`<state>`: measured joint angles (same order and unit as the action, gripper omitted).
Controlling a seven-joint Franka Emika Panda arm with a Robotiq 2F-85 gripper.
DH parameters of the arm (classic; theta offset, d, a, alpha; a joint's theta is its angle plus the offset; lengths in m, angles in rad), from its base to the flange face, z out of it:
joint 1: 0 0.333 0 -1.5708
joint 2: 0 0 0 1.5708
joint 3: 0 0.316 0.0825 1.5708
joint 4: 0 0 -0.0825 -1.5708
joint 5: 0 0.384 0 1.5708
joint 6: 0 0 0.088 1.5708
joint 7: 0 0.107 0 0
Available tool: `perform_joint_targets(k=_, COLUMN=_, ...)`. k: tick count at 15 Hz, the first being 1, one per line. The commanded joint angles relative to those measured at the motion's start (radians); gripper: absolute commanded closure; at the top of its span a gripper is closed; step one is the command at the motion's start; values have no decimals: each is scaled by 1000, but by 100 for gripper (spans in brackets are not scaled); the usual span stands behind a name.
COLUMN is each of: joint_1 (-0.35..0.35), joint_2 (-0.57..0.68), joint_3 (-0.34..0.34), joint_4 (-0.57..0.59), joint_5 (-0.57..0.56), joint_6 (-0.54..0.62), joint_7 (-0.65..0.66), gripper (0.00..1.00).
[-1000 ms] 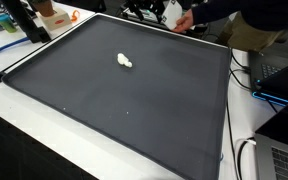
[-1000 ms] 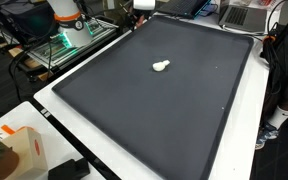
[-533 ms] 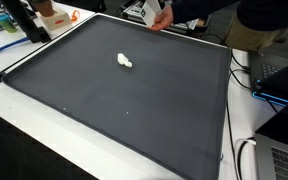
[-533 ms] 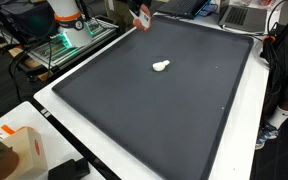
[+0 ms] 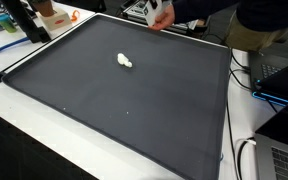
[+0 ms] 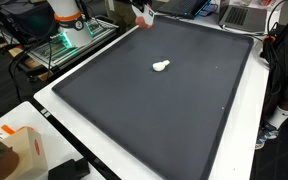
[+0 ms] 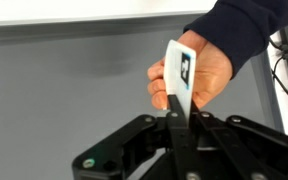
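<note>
In the wrist view my gripper (image 7: 182,112) has its two black fingers drawn together on one end of a thin white card (image 7: 180,62) with a blue and black mark. A person's hand (image 7: 212,72) in a dark sleeve holds the same card from below. In both exterior views that hand (image 5: 160,16) (image 6: 142,13) is at the far edge of the black mat (image 5: 134,110) (image 6: 164,115). A small white lump (image 5: 125,61) (image 6: 161,67) lies alone on the mat, well away from the gripper.
The white robot base (image 6: 68,22) stands beyond the mat. An orange and white box (image 6: 18,150) sits at a near corner. A laptop (image 5: 284,155) and cables (image 5: 246,80) lie beside the mat's edge. A black stand (image 5: 24,20) rises at a far corner.
The person's hand brought the white card to the gripper at the mat's far edge, and the fingers went from wide open to closed on it. The white lump has not moved.
</note>
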<state>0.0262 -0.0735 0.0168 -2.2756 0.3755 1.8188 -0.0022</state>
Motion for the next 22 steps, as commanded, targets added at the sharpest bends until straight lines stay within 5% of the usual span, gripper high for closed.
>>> perform_joint_targets(k=1, joint_1=-7, joint_2=-8, joint_3=-9, joint_4=2, joint_5=14, joint_6=-29, joint_7=-15, gripper=100)
perform_joint_targets(k=16, joint_1=-2, joint_2=1, joint_3=-4, joint_4=1, joint_5=-1, joint_6=-2, joint_7=-1, gripper=99)
perform_joint_targets(k=22, joint_1=26, joint_2=-17, joint_3=48, joint_4=-46, joint_5=-114, joint_6=319, joint_7=136, gripper=99)
